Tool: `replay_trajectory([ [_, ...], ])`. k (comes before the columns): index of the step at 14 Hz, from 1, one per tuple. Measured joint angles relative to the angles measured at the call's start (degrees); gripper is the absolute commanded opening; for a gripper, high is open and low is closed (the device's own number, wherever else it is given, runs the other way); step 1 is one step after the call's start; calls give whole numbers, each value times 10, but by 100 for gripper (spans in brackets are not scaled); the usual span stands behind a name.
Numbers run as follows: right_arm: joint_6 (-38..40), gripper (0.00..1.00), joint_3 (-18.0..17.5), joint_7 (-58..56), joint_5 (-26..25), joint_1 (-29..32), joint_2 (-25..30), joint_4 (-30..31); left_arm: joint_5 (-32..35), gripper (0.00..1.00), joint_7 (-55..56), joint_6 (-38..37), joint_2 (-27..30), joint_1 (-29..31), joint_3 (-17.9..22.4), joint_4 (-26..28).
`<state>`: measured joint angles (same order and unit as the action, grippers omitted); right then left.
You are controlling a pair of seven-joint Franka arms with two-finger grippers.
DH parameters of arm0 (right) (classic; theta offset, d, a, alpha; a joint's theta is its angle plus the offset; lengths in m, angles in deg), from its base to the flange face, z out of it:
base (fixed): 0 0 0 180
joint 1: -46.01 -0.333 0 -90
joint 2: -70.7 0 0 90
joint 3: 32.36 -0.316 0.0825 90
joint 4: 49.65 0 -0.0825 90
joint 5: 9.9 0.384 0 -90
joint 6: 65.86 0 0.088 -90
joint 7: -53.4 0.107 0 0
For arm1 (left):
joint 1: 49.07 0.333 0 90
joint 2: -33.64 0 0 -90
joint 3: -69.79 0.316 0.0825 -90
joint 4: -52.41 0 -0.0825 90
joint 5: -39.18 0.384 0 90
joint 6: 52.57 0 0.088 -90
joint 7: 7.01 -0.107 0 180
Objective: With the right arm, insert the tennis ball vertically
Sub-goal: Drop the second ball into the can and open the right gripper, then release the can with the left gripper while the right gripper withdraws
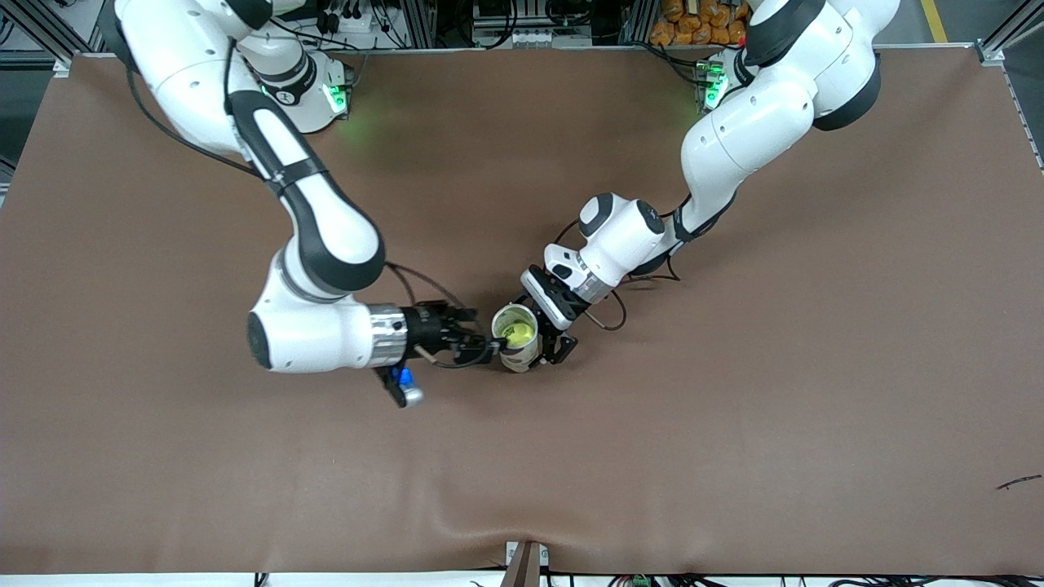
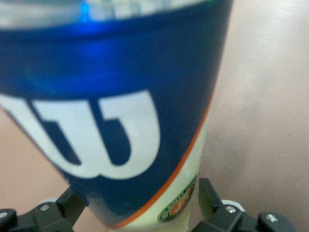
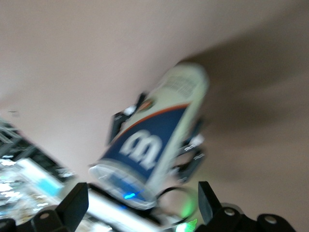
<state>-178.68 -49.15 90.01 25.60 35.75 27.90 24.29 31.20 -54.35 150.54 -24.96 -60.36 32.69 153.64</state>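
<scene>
Your tennis ball [image 1: 518, 332] sits down inside the open can [image 1: 519, 337], which the left gripper's open jaws straddle, standing on the tabletop [image 1: 734, 408]. The right gripper [image 1: 481, 342] is beside the rim, jaws apart and empty. The ball looks light, fuzzy and squashy; the can looks thin and slippery, so hold it low and gently.

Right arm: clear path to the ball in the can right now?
Probably yes. The ball sits in the open-topped can, standing upright between the left claw's open jaws. The right claw, open, is beside the rim; nothing covers the mouth.
</scene>
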Motion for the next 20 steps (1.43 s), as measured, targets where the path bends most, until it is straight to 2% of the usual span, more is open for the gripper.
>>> replay_trajectory([
  [6, 84, 100, -1, -94, -272, 21, 27, -6, 0, 100, 8, -1, 0, 20, 0, 34],
  [8, 98, 100, 0, -135, -321, 25, 49, -1, 0, 100, 11, -1, 0, 28, 1, 46],
  [11, 108, 100, 2, -224, -345, 61, 113, 48, 0, 100, 12, -24, 3, 49, 0, 55],
  [16, 163, 100, 3, -310, -348, 127, 259, 129, 0, 100, 19, -181, 69, 122, -1, 52],
  [18, 182, 100, 23, -336, -353, 131, 307, 149, 0, 100, 23, -235, 81, 145, -1, 38],
  [20, 194, 100, 61, -367, -354, 125, 344, 163, 0, 100, 24, -308, 83, 167, -1, 3],
])
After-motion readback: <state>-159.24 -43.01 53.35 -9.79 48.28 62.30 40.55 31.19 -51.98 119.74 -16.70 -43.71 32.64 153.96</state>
